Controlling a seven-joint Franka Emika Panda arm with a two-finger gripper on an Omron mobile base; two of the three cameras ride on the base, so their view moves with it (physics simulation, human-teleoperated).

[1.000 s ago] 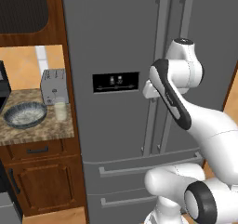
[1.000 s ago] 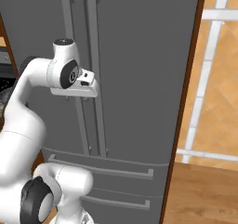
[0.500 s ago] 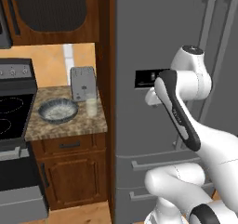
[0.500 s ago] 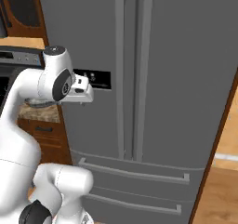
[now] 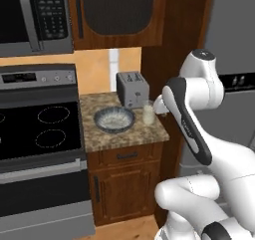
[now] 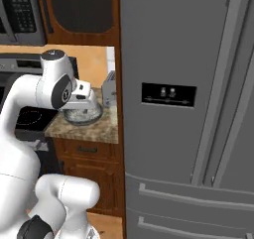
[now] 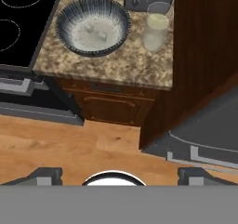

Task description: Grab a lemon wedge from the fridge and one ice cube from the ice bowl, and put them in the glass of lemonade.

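The ice bowl [image 7: 93, 25], wide and blue-grey with a speckled whitish inside, sits on the granite counter [image 7: 116, 65] with ice cubes [image 7: 95, 30] in it. Just to its right, in front of the toaster, stands the glass of lemonade [image 7: 155, 30], also seen in the left base view [image 5: 148, 113] beside the bowl [image 5: 114, 119]. My gripper [image 7: 119, 175] hangs open and empty, well back from the counter and above the floor, looking down at both. The grey fridge [image 6: 188, 109] stands with its doors closed. The lemon wedge is out of view.
A grey two-slot toaster [image 5: 132, 88] stands behind the bowl and glass. A black stove [image 5: 35, 129] adjoins the counter on the left, with a microwave [image 5: 35, 15] above. A brown cabinet [image 7: 116, 107] sits under the counter, and a dark wood panel [image 5: 172, 45] divides counter from fridge.
The whole picture has shifted: the base has driven left from the fridge front to the counter, bringing more of the stove into view. The gripper has stayed open.
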